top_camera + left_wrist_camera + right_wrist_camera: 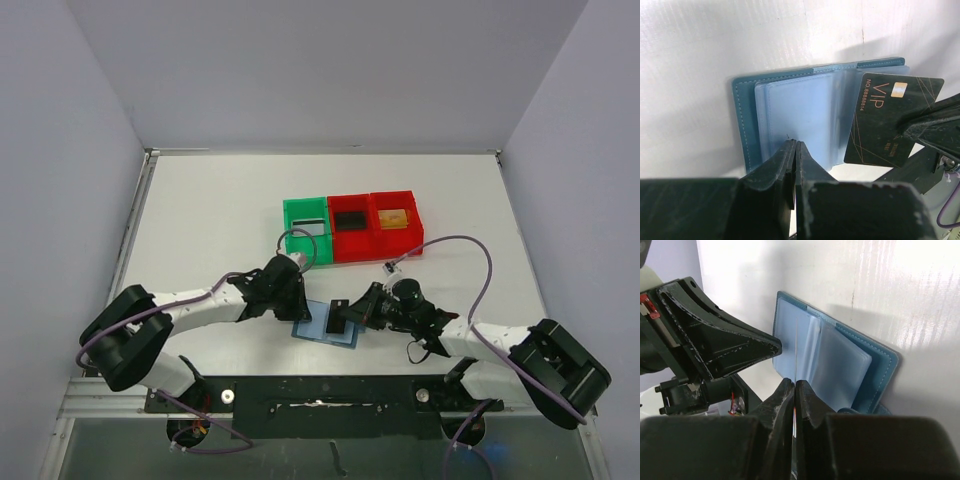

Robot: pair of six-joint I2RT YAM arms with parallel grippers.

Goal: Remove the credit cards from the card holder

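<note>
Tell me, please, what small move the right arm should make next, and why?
Probably pull the right tool a little away from the card holder. It is shut on the black card, which is mostly out, but whose edge seems to overlap a clear sleeve. The left tool, shut at the holder's near edge, appears to steady it.

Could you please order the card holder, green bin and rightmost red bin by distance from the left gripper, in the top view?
1. card holder, held by the left gripper.
2. green bin, beyond it.
3. rightmost red bin, farther right.
</note>
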